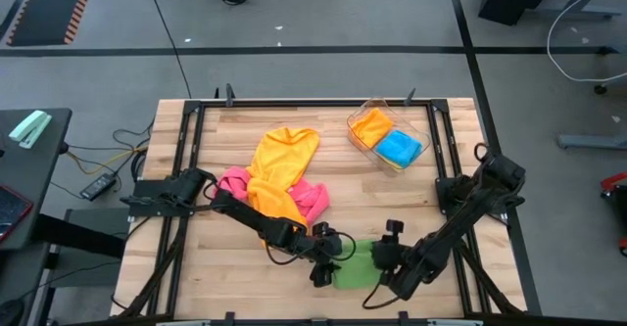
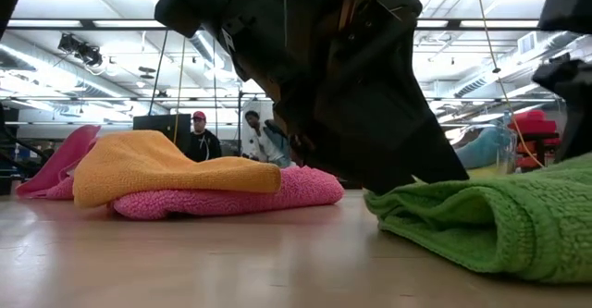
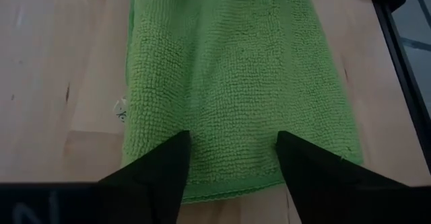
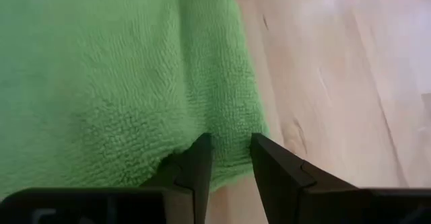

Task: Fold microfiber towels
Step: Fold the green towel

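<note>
The green towel (image 1: 355, 263) lies near the front edge of the tabletop (image 1: 225, 267), about the middle of that edge, between the two grippers. It looks already folded into a narrow oblong with doubled, rounded edges, so I judge this fold is nearly done. The left gripper (image 3: 232, 158) stands over one short end with its jaws spread wide, the tips resting on the cloth and holding nothing. The right gripper (image 4: 231, 158) is at the opposite side, its jaws close together at the hem; a small pucker of cloth sits between them, so they seem to pinch the towel's edge.

Near the middle of the tabletop an orange towel (image 1: 282, 169) lies crumpled over a pink towel (image 1: 312, 199); both are not yet folded. At the back right corner a clear plastic tray (image 1: 361, 118) holds an orange folded towel (image 1: 370, 126) and a blue folded towel (image 1: 400, 147). So two look done, one almost, two left.

The cloths are soft, with a dense looped pile; the tabletop is pale wooden planks
</note>
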`<move>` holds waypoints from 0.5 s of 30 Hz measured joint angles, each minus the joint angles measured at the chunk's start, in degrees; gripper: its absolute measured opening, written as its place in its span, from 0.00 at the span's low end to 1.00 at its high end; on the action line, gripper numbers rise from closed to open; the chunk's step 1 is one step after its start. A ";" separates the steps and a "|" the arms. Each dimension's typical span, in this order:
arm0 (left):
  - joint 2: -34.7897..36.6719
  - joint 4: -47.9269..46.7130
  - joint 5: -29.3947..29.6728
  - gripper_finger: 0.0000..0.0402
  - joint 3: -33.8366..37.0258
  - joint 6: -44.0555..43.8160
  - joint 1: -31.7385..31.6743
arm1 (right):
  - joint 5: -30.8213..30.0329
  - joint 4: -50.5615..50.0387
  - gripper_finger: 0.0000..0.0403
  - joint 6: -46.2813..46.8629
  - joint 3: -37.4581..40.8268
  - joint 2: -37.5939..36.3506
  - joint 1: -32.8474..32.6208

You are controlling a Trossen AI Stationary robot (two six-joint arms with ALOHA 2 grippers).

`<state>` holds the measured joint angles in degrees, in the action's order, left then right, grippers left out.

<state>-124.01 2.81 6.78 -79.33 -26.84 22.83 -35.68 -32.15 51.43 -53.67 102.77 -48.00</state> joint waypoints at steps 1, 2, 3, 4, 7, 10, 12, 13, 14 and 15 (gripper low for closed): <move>0.00 0.01 -0.18 0.59 -0.02 -0.02 0.00 | 0.17 0.00 0.28 0.20 0.00 0.50 0.33; 0.00 0.00 -0.76 0.59 -0.04 -0.13 0.00 | 0.82 -0.08 0.28 0.50 0.00 0.60 0.59; 0.01 -0.24 -1.50 0.59 -0.28 -0.60 0.00 | 1.81 -0.06 0.28 0.64 0.00 0.31 0.83; 0.16 -0.33 -2.25 0.59 -0.45 -1.09 0.00 | 2.74 -0.33 0.28 0.57 0.00 -0.43 1.16; 0.39 -0.24 -4.45 0.59 -1.57 -1.20 0.00 | 3.81 -2.35 0.28 -0.22 -0.16 -4.26 1.54; 0.42 -0.61 -5.96 0.57 -2.47 -1.22 0.01 | 4.06 -2.83 0.28 1.05 -0.20 -9.31 1.88; 0.42 -0.63 -6.65 0.56 -2.87 -1.29 0.04 | 4.28 -2.24 0.29 2.27 -0.17 -12.29 2.75; 0.48 -0.67 -6.95 0.55 -3.04 -1.62 0.04 | 4.25 -0.51 0.29 2.53 0.50 -13.52 3.10; 0.75 -1.05 -7.31 0.55 -3.06 -2.25 0.04 | 4.31 1.72 0.29 2.54 1.62 -14.58 3.65; 1.01 -1.39 -7.67 0.54 -3.07 -2.63 0.04 | 4.57 4.56 0.30 2.42 3.20 -15.56 4.23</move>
<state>-122.99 1.42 -0.89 -82.40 -29.47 22.87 -31.11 -27.58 53.85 -50.47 87.21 -43.77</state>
